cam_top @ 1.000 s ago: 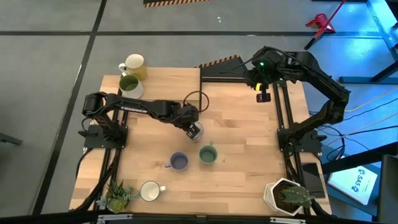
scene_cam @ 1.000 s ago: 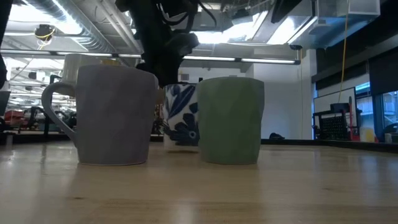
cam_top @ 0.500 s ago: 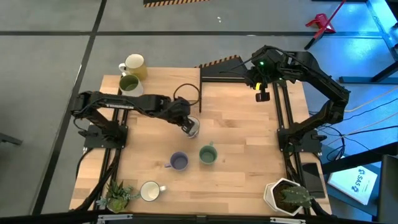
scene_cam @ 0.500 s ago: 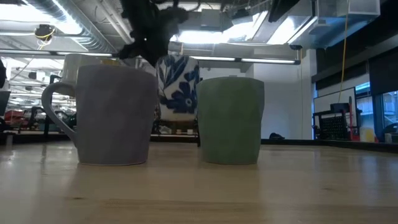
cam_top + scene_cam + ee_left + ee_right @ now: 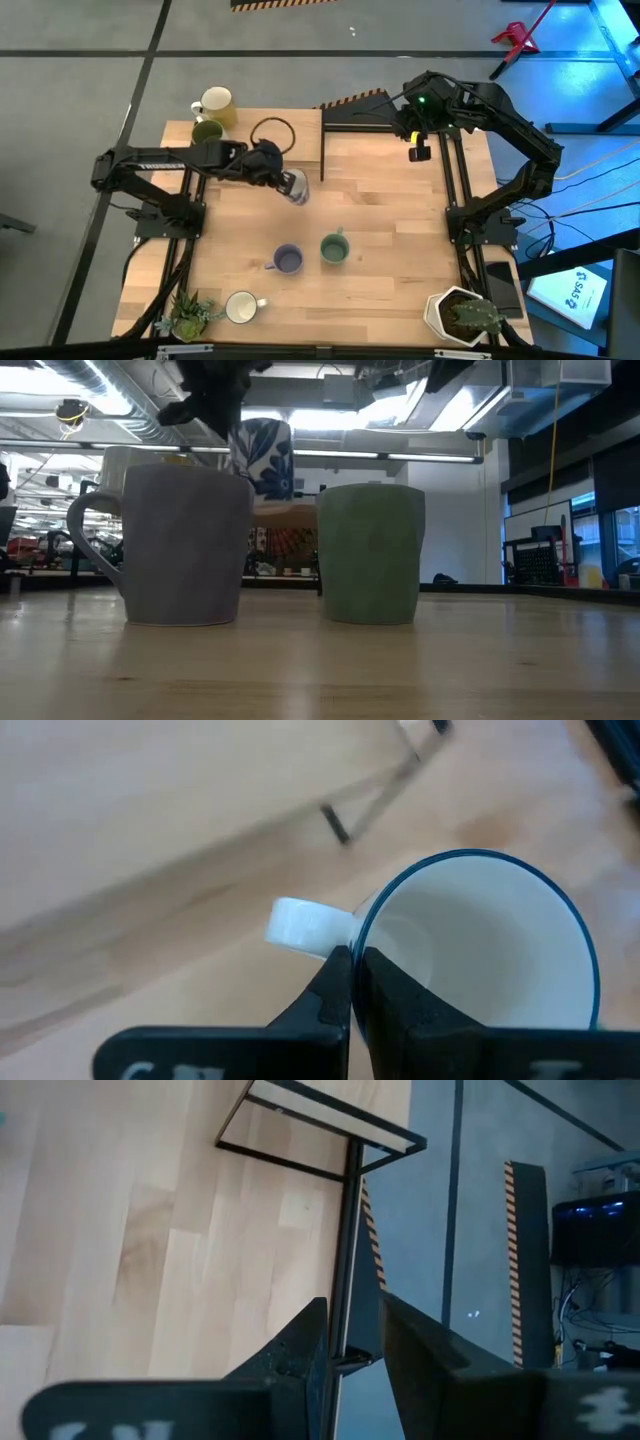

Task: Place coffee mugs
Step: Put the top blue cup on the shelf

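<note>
My left gripper (image 5: 283, 183) is shut on a white mug with a blue flower pattern (image 5: 295, 188), held in the air over the table's middle, left of centre. The low view shows this mug (image 5: 262, 457) high above the purple-blue mug (image 5: 180, 545) and the sage green mug (image 5: 370, 553), which stand on their bases. A pale yellow mug (image 5: 216, 101) and an olive green mug (image 5: 207, 133) stand at the far left corner. A white mug (image 5: 241, 307) stands at the near left. My right gripper (image 5: 422, 150) hangs open over the far right, holding nothing. My left gripper pinches the mug's rim (image 5: 362, 935) right beside the white handle (image 5: 300, 925), one finger inside the mug and one outside. The fingers slant down from the table's left side. The mug hangs below them, lifted clear of the table, mouth up and slightly tilted.
A thin black wire frame (image 5: 322, 140) stands at the table's far middle, close to the held mug. A white plant pot (image 5: 460, 315) sits at the near right corner and a small green plant (image 5: 190, 315) at the near left.
My left gripper has risen and drawn back toward the table's far left, rolling a little and staying shut on the flowered mug. The mug has gone from just above the table beside the two near mugs to well above their rims.
</note>
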Robot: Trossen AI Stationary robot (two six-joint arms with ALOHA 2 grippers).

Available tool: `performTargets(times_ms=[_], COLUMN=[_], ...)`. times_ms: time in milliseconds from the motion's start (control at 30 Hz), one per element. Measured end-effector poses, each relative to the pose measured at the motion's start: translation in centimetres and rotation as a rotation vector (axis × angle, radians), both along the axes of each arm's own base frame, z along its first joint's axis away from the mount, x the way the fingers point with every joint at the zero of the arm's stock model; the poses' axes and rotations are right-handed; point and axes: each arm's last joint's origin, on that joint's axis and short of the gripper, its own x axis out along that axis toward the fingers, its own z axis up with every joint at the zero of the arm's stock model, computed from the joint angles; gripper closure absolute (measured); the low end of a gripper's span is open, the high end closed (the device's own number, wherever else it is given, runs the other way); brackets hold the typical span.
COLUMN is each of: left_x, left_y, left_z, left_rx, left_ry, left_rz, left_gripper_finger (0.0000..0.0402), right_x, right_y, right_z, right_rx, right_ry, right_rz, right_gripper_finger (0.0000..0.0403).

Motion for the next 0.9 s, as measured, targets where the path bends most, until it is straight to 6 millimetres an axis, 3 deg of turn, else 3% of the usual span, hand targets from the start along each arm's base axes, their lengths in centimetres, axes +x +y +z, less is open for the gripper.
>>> performTargets(times_ms=[300,633,900], left_x=[-1.3,-3.2,-4.8], left_y=[3.4,6.4,8.3], left_z=[1.2,6.2,6.9], left_rx=[0.033,0.158,0.158], left_ry=[-0.011,-0.021,0.041], left_rz=[0.099,0.172,0.221], left_gripper_finger=[0.0398,0.0398,0.0398], right_x=[0.2,0.2,0.2], right_y=[-0.1,-0.1,-0.1], right_z=[0.1,0.1,0.1], right_rx=[-0.021,-0.026,-0.036], right_ry=[-0.011,-0.007,-0.003], right_rz=[0.02,0.027,0.04], right_gripper_finger=[0.0317,0.0317,0.0317])
